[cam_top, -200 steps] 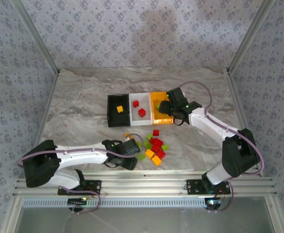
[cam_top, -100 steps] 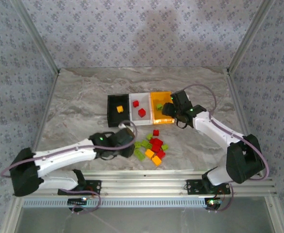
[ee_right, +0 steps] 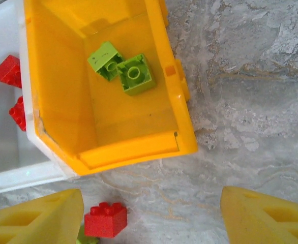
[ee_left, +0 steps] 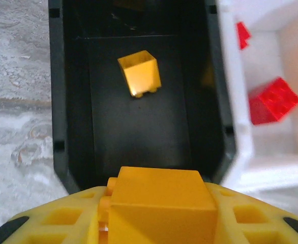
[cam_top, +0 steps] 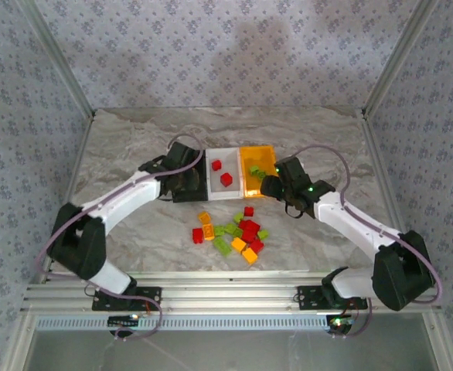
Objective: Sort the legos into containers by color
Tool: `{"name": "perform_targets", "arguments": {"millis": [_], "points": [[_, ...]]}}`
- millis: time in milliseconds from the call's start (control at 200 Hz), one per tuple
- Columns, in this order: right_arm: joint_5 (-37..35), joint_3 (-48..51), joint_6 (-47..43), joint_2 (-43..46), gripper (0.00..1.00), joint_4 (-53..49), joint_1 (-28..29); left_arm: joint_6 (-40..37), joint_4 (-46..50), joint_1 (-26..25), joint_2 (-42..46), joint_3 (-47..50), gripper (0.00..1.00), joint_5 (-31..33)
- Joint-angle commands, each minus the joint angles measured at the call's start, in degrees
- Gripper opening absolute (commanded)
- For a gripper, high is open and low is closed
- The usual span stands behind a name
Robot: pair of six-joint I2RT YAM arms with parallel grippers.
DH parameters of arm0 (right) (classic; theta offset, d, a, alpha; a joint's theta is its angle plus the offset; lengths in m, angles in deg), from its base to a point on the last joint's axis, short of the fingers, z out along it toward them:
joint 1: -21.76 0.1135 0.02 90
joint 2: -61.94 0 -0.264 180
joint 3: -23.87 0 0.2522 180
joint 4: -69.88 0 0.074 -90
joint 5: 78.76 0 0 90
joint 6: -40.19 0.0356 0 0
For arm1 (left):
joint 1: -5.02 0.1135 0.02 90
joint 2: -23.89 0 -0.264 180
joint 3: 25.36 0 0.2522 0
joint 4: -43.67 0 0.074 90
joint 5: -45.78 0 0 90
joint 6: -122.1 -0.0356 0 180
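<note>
Here, an orange-yellow brick (ee_left: 159, 201) is being held between the closed-in fingers of the left gripper (cam_top: 186, 173), at the near end of the black bin (ee_left: 60, 101), in which a second orange-yellow brick (ee_left: 140, 73) is lying. Two red bricks (ee_left: 271, 100) are being kept in the white bin (cam_top: 217, 186), and two lime green ones (ee_right: 133, 75) in the orange bin (ee_right: 62, 101). The right gripper (ee_right: 151, 213) is being held wide apart with nothing between its fingers, over the table (cam_top: 126, 147) just before the orange bin, a red brick (ee_right: 106, 219) beside one finger. The other legos (cam_top: 238, 233), small studded blocks in red, lime green and orange-yellow, are being left in a loose pile on the grey marbled table in front of the bins. The space is being enclosed by walls (cam_top: 211, 46) papered in a small floral pattern and by aluminium posts (cam_top: 56, 62)
</note>
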Motion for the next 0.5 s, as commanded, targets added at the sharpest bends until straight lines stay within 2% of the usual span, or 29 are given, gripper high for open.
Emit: {"name": "perform_targets", "arguments": {"millis": [0, 70, 170, 275, 495], "points": [[0.4, 2.4, 0.8, 3.6, 0.73, -2.4, 1.1, -1.3, -1.0, 1.3, -2.8, -4.9, 0.42, -1.1], [1.6, 3.9, 0.5, 5.3, 0.73, -2.7, 1.8, -1.4, -0.7, 1.9, -4.6, -6.4, 0.46, -1.5], [3.4, 5.9, 0.3, 7.2, 0.74, -3.5, 3.0, -1.5, -0.5, 1.9, -5.5, -7.9, 0.60, -2.3], [5.6, 7.6, 0.0, 8.7, 0.74, -3.8, 4.1, -1.3, -0.3, 1.9, -4.7, -8.8, 0.70, -3.5], [12.0, 9.5, -2.4, 9.4, 0.75, -5.0, 10.0, 1.3, -1.7, 1.6, 4.3, -5.8, 0.76, -9.7]]}}
